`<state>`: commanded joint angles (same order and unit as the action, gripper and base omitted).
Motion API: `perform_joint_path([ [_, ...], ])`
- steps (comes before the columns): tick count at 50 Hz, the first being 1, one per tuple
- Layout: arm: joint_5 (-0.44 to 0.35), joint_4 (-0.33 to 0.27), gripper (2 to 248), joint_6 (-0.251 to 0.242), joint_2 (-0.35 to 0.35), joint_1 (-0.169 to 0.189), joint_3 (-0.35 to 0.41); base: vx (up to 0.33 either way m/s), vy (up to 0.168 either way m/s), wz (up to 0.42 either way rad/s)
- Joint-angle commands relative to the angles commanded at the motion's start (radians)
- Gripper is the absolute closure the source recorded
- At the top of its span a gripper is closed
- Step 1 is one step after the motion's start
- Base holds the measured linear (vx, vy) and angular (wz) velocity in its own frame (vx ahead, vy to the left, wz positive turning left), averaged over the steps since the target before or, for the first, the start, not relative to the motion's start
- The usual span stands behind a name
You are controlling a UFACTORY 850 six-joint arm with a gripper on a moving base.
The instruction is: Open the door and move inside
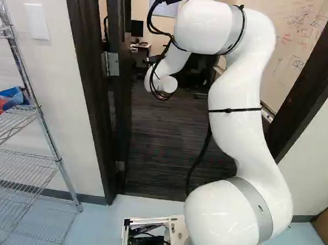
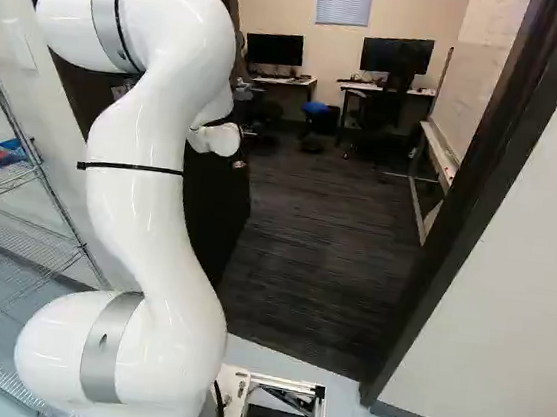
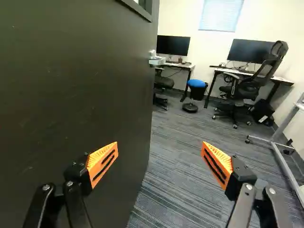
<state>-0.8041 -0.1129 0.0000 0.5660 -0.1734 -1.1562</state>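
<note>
Smooth matt door point(image 3: 71, 95), glossy arm point(image 1: 231, 130)

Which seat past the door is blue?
The backless stool, standing between the two desks. It alone has a blue top; the two office chairs have black seats.

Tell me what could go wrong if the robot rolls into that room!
The gripper is open beside the dark door, so a finger might scrape it. The base could bump the door frame if it drives crookedly. Farther in, it might hit the blue-topped stool.
</note>
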Motion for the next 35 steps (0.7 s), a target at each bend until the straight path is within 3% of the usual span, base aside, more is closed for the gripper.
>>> perform_joint_path([
  [35,0.0,0.0,3,0.0,-0.123,0.075,0.159,0.0,0.0,0.0],
])
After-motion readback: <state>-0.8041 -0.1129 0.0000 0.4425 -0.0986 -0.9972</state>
